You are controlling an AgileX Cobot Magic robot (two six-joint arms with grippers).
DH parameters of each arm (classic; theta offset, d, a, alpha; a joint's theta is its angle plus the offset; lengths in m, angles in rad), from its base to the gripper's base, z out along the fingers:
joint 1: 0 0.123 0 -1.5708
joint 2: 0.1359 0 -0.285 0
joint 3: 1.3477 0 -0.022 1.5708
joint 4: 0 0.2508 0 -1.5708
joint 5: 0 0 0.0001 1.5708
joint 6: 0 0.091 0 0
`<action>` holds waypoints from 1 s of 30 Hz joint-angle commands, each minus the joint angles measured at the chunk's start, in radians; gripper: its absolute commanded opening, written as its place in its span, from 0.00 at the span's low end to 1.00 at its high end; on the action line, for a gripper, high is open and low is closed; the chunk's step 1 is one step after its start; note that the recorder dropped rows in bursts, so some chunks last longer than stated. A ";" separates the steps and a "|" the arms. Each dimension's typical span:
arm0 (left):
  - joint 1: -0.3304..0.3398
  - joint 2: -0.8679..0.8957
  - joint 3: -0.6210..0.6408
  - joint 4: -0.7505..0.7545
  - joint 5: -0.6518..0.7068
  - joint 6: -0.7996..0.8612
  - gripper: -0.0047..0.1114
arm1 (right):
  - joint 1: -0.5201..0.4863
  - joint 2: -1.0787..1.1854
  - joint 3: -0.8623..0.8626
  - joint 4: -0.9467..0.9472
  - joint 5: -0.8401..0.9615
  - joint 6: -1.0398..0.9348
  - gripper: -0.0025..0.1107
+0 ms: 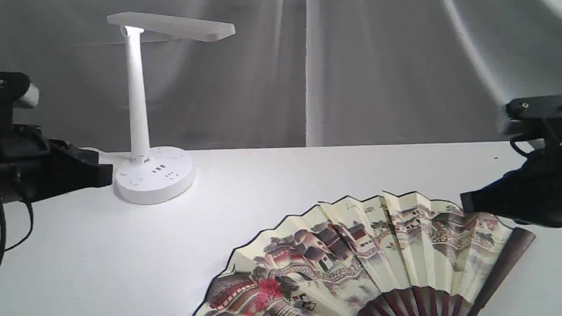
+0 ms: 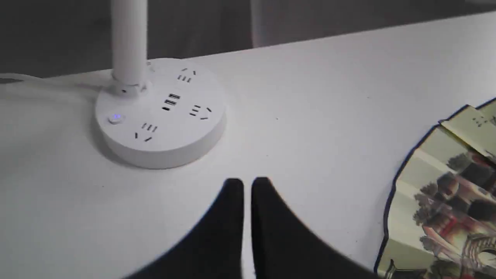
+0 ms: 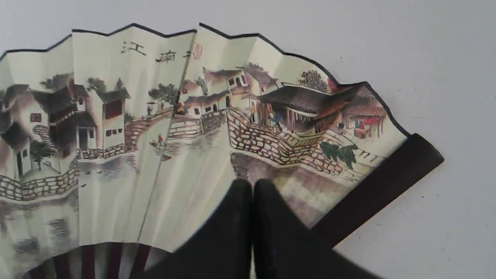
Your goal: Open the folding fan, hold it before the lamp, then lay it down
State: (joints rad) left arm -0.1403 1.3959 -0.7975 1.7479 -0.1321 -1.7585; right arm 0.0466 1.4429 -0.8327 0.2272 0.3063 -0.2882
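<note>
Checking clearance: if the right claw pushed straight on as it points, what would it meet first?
Probably the folding fan, its open leaf ahead of the right claw; depth is unclear.

The left gripper (image 2: pixel 247 184) and right gripper (image 3: pixel 252 185) are matte black, with tapered wedge fingers (image 2: pixel 271 232). A black cable (image 1: pixel 30 221) loops beside the left; a bright screw (image 1: pixel 524 105) dots the right's housing.

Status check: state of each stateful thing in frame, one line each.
folding fan: spread open, lying flat on table, ungripped.
lamp: upright, base button glowing; head light unclear.
left gripper: shut, empty, near lamp base.
right gripper: shut, empty, over the fan.
</note>
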 commanded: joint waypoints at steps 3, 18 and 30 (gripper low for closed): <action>-0.085 -0.112 0.065 -0.003 0.219 0.053 0.07 | 0.001 -0.009 0.016 -0.014 -0.053 -0.019 0.02; -0.150 -0.096 -0.012 -1.504 0.928 1.225 0.07 | 0.001 -0.009 0.016 -0.003 -0.060 -0.021 0.02; -0.150 -0.433 0.008 -1.539 1.160 1.248 0.07 | 0.001 -0.095 0.035 0.018 0.042 -0.021 0.02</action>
State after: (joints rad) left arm -0.2846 1.0302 -0.8118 0.2152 1.0155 -0.4975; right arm 0.0466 1.3760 -0.8111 0.2339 0.3359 -0.3005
